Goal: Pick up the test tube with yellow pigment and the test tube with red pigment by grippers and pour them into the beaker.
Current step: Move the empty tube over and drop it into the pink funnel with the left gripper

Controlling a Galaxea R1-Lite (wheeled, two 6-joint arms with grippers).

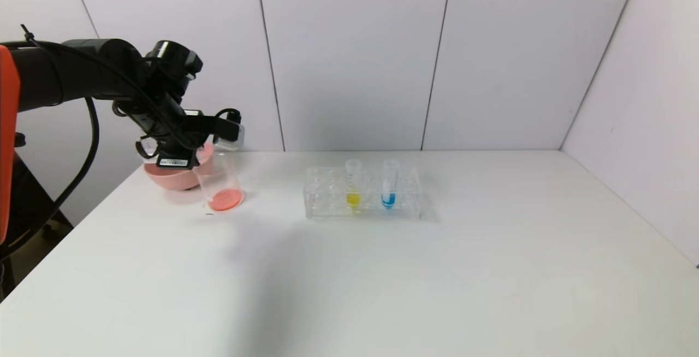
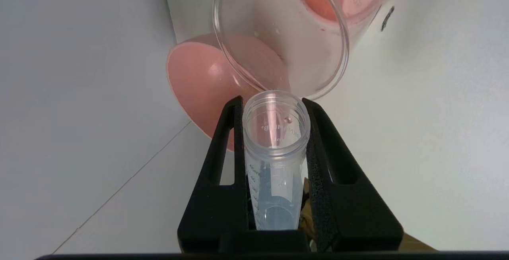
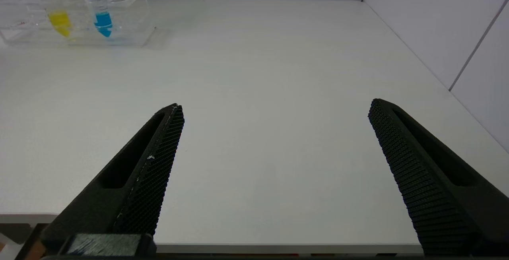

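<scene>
Your left gripper (image 2: 274,140) clamps the seemingly emptied red tube (image 2: 275,132) tipped at the beaker (image 2: 280,33); nudge its rim and the beaker could topple. Your right gripper (image 3: 274,140) idles wide.

Graduation marks on clamped test tube (image 2: 274,152): "40" readable, rest blurred. Beaker (image 2: 286,33) print illegible.

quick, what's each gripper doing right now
left gripper: closed on the emptied red test tube, tipped over the beaker
right gripper: open, empty
</scene>
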